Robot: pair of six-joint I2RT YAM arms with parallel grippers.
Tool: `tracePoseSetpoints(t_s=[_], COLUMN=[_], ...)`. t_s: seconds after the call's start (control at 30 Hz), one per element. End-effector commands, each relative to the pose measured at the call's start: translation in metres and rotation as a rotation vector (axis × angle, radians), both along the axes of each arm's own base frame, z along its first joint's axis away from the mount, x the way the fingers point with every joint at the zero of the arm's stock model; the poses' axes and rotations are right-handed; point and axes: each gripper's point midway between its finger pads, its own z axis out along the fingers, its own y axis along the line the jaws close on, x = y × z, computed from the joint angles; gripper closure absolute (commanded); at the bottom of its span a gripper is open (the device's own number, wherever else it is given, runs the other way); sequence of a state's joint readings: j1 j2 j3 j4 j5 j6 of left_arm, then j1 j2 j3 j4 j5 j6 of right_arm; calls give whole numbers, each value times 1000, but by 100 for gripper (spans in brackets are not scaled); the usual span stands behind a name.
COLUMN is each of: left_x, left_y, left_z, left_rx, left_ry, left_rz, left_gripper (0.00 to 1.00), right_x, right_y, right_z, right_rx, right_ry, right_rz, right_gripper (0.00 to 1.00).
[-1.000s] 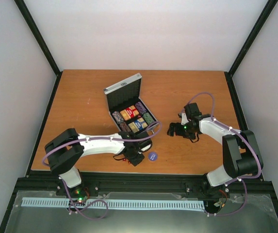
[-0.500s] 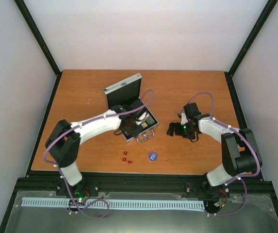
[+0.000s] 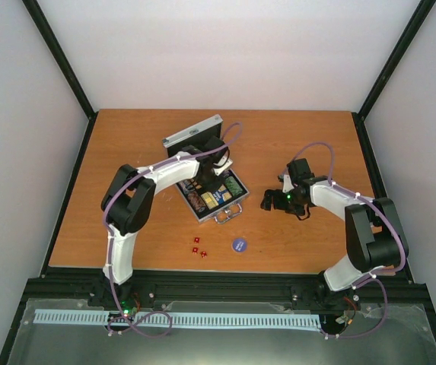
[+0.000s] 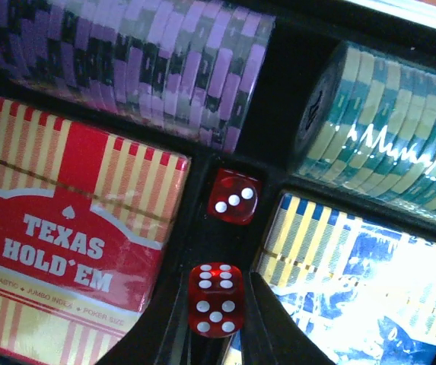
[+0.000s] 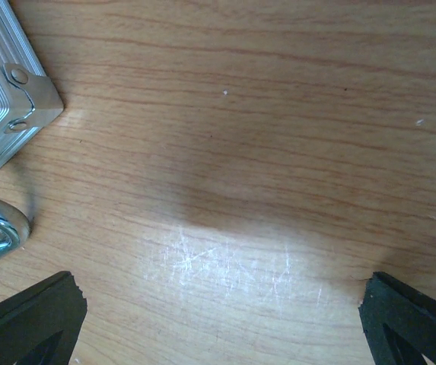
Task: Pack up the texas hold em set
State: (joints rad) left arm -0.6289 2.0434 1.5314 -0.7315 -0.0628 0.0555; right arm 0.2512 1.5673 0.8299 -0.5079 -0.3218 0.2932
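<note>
left gripper (image 4: 218, 342) pinching a small translucent red die (image 4: 215, 299) over the open silver aluminium case (image 3: 195, 135), right gripper (image 5: 219, 312) spread wide over the wooden table (image 5: 278, 137) beside it

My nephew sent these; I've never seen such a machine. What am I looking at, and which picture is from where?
Two robot arms are mounted on the black frame along the front edge of a wooden table. The wide picture looks down from above; the close-ups come from cameras on each wrist. The left gripper pinches a red die over the open silver case, which holds chips and card boxes. The right gripper hangs open above bare wood beside the case. Three more dice and a blue-purple disc lie loose nearby.
</note>
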Motion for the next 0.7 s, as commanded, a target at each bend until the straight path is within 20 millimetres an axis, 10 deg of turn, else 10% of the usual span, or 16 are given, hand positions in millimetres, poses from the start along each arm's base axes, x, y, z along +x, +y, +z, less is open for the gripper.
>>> tracePoseSetpoints(t_s=[0.0, 0.67], left_x=[18, 25], left_y=[-7, -7], left_z=[9, 22], left_rx=[-31, -42], left_ry=[-45, -88], left_rz=[-22, 9], left_gripper=[99, 53], right_x=[5, 3], right_y=[-5, -3], right_z=[-5, -12], right_rx=[-21, -14], right_ry=[2, 22], right_rz=[-12, -4], right_gripper=[0, 0])
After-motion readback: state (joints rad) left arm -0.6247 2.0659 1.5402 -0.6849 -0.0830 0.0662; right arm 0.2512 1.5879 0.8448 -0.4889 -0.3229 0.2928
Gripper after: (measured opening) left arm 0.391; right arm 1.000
